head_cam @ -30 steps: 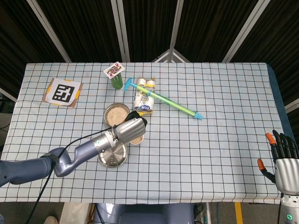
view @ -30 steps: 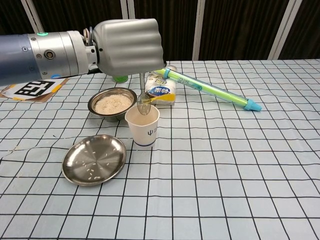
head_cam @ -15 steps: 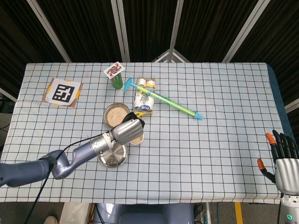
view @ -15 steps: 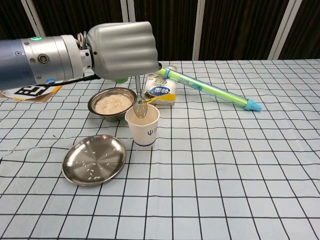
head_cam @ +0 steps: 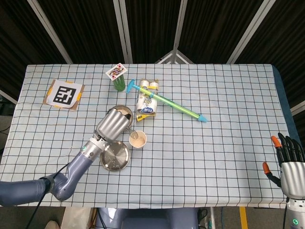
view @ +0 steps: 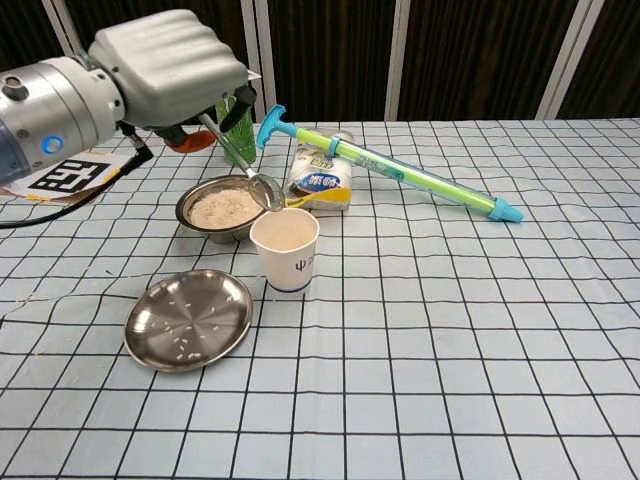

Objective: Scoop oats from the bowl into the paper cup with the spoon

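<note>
Marker (head_cam: 63,94): a black-and-white square tag is seen lying flat at the far left of the worktop (view: 480,360).
Left hand (view: 165,66): it is curled around the spoon (view: 243,167), which is held above the bowl, handle slanting down to the right.
Spoon: its scoop is seen tilted at the bowl's right edge, just beside the cup rim; whether oats lie in it cannot be told.
Plate (view: 188,319): a steel dish is set nearest the robot, left of the cup, with a few grains scattered in it.
Bowl (view: 224,208): it is filled with oats and stands behind the plate, just left of the cup.
Cup (view: 285,251): it stands upright between bowl and plate, and oats are seen inside from the head view.
Bottle (head_cam: 118,83): a green one is placed behind the bowl with a playing card (head_cam: 116,71) resting on top.
Packet (view: 320,185): it lies behind the cup, under the handle end of the syringe-like toy (view: 395,174).
Right hand (head_cam: 287,160): it is held off the worktop's right near corner, fingers spread, nothing in it.
</note>
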You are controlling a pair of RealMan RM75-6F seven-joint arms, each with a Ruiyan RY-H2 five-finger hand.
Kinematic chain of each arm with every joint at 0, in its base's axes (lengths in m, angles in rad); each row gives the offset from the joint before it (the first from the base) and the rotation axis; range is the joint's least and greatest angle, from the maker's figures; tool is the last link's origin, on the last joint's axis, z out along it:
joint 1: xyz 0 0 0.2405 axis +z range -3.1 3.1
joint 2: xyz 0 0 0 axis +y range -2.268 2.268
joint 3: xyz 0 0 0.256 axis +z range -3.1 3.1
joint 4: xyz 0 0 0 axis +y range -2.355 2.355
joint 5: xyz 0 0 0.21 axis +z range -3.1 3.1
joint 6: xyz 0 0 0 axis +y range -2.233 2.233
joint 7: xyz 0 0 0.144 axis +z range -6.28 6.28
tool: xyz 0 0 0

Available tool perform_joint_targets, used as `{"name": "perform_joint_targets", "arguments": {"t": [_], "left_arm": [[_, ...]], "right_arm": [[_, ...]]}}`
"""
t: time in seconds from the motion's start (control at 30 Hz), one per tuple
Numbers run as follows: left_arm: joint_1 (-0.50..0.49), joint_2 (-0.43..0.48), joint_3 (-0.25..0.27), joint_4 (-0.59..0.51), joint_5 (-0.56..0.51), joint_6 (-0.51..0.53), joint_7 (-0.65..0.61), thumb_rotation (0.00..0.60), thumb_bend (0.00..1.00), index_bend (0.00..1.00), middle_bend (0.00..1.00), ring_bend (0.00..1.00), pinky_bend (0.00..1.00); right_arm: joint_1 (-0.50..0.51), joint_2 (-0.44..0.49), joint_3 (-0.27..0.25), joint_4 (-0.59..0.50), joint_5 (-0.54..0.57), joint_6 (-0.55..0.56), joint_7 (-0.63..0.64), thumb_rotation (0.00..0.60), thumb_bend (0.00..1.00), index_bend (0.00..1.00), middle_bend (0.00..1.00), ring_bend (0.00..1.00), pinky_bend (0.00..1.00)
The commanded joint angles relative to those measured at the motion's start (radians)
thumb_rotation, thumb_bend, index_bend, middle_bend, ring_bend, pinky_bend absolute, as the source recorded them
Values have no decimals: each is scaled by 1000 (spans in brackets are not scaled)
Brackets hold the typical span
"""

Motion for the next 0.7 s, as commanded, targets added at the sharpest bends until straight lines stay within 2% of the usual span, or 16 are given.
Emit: {"name": "perform_joint_targets", "arguments": {"t": [0.03,0.13,0.37,0.53,0.7], "left_arm": [[90,47,-22,-136,-130,68,-46,600,480,573,1000,1000,1000],[139,74,-9,-214,-196,99,-75,600,478,571,1000,1000,1000],[214,101,51,-289,-304,121,-119,600,473,571,1000,1000,1000],[239,77,92,-246,-336,117,-131,600,469,564,1000,1000,1000],[239,18,89,-188,-387,103,-138,600,460,551,1000,1000,1000]], "right_arm": [[0,0,0,0,0,0,0,600,383,0,44,0,87],[1,1,0,-1,2,-3,0,600,384,0,44,0,87],[2,4,0,-5,4,-8,-3,600,383,0,44,0,87],[2,6,0,-9,7,-11,-4,600,383,0,44,0,87],[2,6,0,-10,7,-11,-7,600,383,0,44,0,87]]}}
